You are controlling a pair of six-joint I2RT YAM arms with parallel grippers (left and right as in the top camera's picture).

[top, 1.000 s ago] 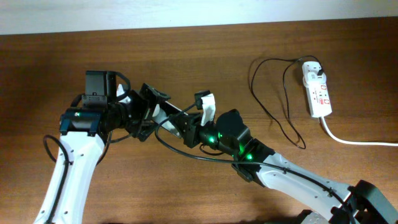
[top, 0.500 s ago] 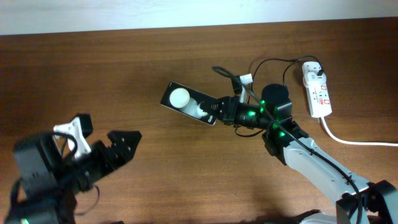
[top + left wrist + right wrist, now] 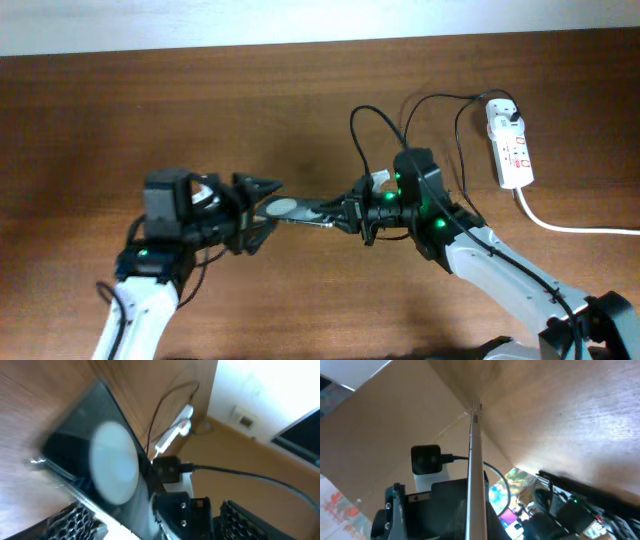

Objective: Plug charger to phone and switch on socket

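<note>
Phone (image 3: 292, 209) gripped by right claw (image 3: 346, 215), end inside left claw (image 3: 262, 211).

Wooden table (image 3: 300, 100) bears the socket (image 3: 508, 145) and, seemingly, the charger (image 3: 457, 140).

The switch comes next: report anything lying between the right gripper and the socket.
Only the charger cable loops across the table between the right gripper and the socket. Nothing else visible there. That gripper holds the phone.
</note>
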